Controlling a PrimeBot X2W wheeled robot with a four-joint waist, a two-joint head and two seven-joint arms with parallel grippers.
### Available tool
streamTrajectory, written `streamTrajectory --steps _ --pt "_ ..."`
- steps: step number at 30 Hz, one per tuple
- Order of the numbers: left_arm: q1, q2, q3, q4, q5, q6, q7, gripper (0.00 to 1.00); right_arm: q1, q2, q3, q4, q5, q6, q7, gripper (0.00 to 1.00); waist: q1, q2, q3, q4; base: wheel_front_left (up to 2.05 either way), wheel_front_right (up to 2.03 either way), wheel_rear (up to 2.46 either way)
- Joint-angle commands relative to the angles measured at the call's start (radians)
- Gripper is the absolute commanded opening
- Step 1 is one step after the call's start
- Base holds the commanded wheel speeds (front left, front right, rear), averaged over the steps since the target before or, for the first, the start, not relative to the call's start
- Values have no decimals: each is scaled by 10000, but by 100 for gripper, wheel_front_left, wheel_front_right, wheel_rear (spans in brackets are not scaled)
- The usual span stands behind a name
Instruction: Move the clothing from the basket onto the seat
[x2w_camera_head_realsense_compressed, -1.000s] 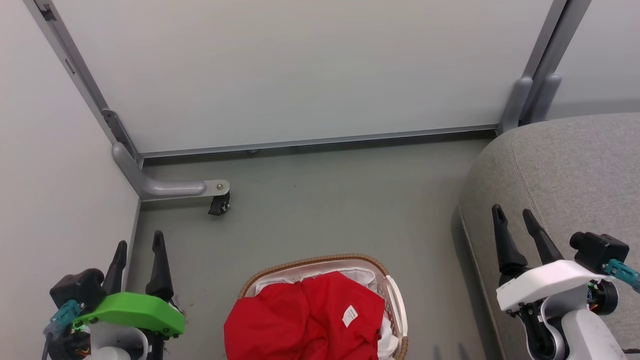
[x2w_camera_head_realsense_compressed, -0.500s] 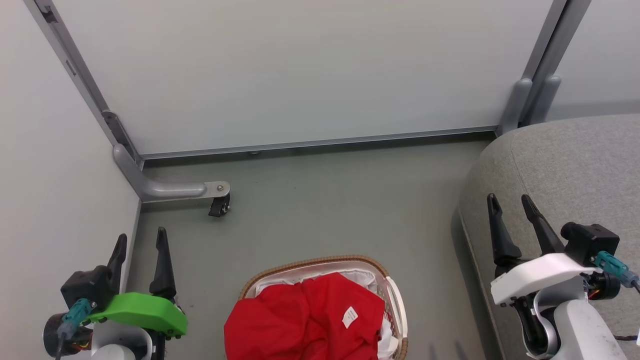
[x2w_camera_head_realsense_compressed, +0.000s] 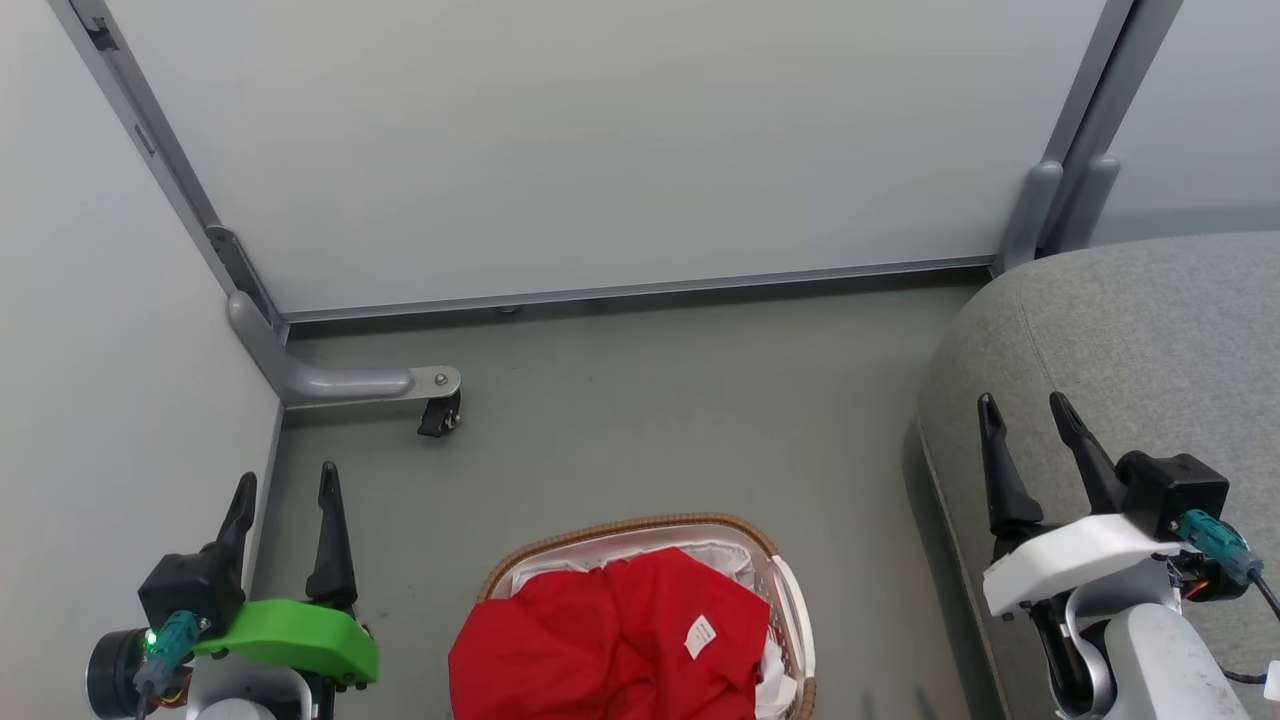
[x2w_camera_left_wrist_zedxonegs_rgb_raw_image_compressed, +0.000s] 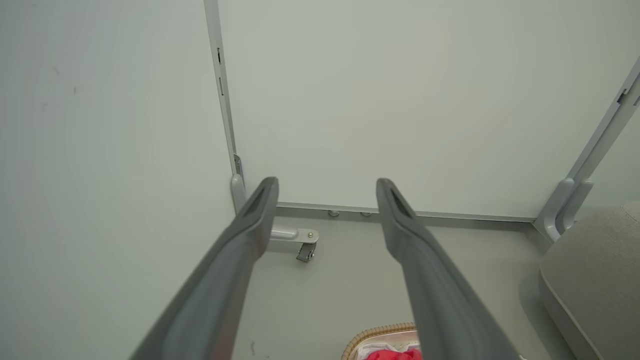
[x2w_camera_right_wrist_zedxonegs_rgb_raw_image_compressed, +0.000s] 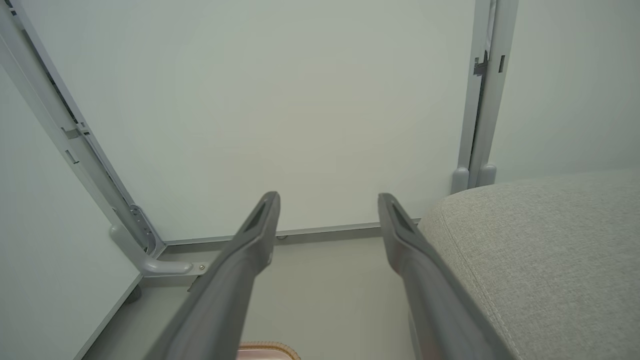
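Looking down from the robot's head onto a grey-green floor (x2w_camera_head_realsense_compressed: 650, 400) walled by pale panels (x2w_camera_head_realsense_compressed: 600, 150). At the lower left, the left gripper (x2w_camera_head_realsense_compressed: 287, 475), under a bright green cover, points up the view close beside the left panel. Its two dark fingers are apart with nothing between them. Just right of it and farther off, a curved metal foot (x2w_camera_head_realsense_compressed: 330, 378) of the panel frame ends in a small black caster (x2w_camera_head_realsense_compressed: 440, 415).

At bottom centre stands the basket (x2w_camera_head_realsense_compressed: 620, 527), white with a brown woven rim, cut off by the bottom edge. The clothing (x2w_camera_head_realsense_compressed: 600, 640) lies inside it, a crumpled bright red heap covering most of the opening. A small white label (x2w_camera_head_realsense_compressed: 700, 632) faces up, and white liner (x2w_camera_head_realsense_compressed: 725, 552) shows along the far and right sides.

Well apart to the right is the seat (x2w_camera_head_realsense_compressed: 1130, 340), grey woven upholstery with a rounded corner. The right gripper (x2w_camera_head_realsense_compressed: 1022, 400), under a white cover, shows against the seat's left edge, fingers spread and empty.

The left wrist view looks between its open fingers at the caster. It catches a slip of basket rim and red fabric at its bottom edge, with the seat's corner at far right. The right wrist view gives the seat's weave up close. A thin brown arc sits at its bottom edge, probably the basket rim, though too little shows to be sure.
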Motion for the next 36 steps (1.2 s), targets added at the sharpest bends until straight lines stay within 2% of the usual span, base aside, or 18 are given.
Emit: streamTrajectory --steps 1,7,16,24,36 --pt "50 -37 75 -33 207 -53 -89 100 -34 -21 -5 -29 -275 0 -110 100 0 0 10 1 0 0 0" --pt "154 -181 254 85 633 -200 -205 100 56 -11 23 38 -748 0 -227 100 0 0 28 -6 0 0 0" --pt "-37 -294 18 445 1092 -412 -367 100 -185 -6 274 -20 -1311 -1 -386 100 0 0 464 -146 0 0 0" --pt "-695 -181 -510 694 1543 -445 -514 100 -756 -10 563 -425 -1804 -3 -540 100 0 0 1799 -524 0 0 0" --pt "-2209 284 -1558 1122 904 -444 -512 100 -1920 -6 900 -1210 -1320 -3 -534 100 0 0 4170 -1195 0 0 0"
